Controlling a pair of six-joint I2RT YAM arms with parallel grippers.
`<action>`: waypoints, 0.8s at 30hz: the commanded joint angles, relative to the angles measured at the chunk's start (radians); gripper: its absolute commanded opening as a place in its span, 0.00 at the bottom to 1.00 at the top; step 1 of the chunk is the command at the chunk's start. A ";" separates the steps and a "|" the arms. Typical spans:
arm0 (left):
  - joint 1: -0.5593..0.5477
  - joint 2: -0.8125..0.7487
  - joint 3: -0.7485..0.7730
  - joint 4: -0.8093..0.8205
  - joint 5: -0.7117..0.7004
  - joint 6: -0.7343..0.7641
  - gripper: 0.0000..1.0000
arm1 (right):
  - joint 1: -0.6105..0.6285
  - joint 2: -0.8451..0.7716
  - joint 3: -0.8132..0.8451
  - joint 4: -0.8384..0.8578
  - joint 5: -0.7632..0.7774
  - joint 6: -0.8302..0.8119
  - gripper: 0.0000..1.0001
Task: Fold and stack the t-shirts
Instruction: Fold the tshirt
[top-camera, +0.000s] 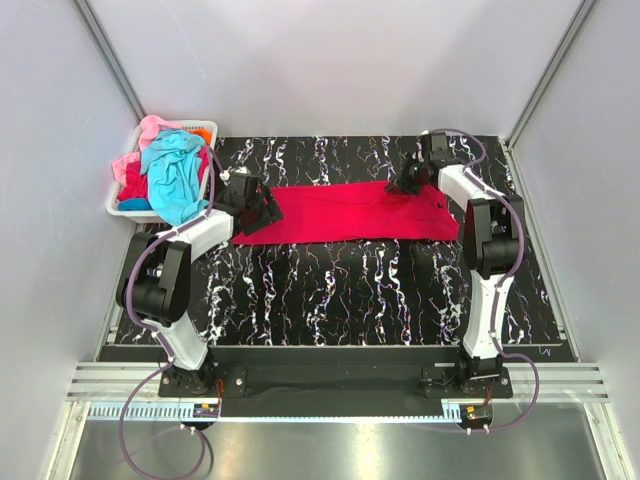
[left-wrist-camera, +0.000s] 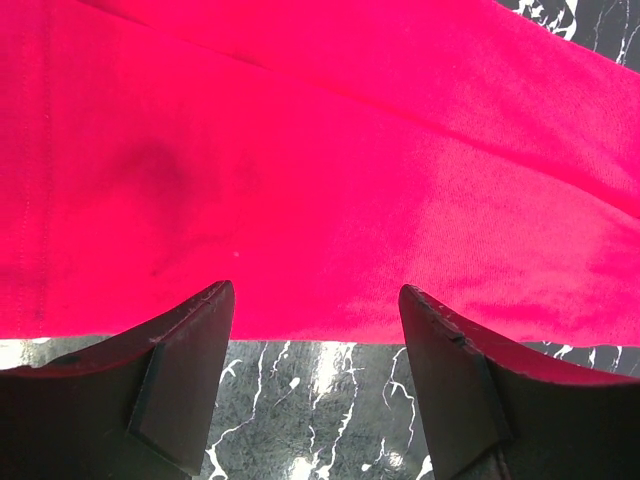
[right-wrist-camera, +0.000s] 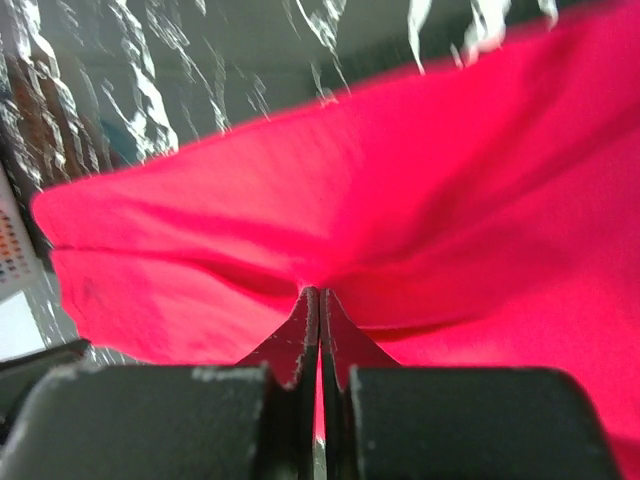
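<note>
Top external view suggests an early stage: the red t-shirt (top-camera: 345, 212) lies as a long strip, right hand (top-camera: 408, 182) clamped on it, left hand (top-camera: 266, 208) apart, other t-shirts (top-camera: 172, 168) heaped unfolded in the basket (top-camera: 203, 124).

Crimson t-shirt (top-camera: 350, 213) is spread lengthwise on the marbled table (top-camera: 350, 290), between left gripper (top-camera: 262, 208) and right gripper (top-camera: 408, 183). Turquoise t-shirt (top-camera: 175, 170) and pink t-shirt (top-camera: 150, 130) are heaped in white basket (top-camera: 200, 127).

The crimson t-shirt (left-wrist-camera: 330, 170) is overrunning both wrist views
The right tool (right-wrist-camera: 318, 296) is swallowing its pinched fold (the cloth is blurring), while the turquoise t-shirt (top-camera: 172, 172) is covering others beneath.
</note>
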 joint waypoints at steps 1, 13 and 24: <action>0.002 -0.027 0.002 0.015 -0.035 0.015 0.71 | 0.009 0.057 0.119 -0.009 -0.015 -0.019 0.00; 0.002 0.023 0.051 0.004 -0.051 0.018 0.71 | 0.008 0.196 0.321 -0.025 -0.230 -0.178 0.29; 0.002 -0.006 0.016 0.028 -0.054 0.008 0.70 | 0.003 -0.034 0.084 0.125 -0.006 -0.183 0.27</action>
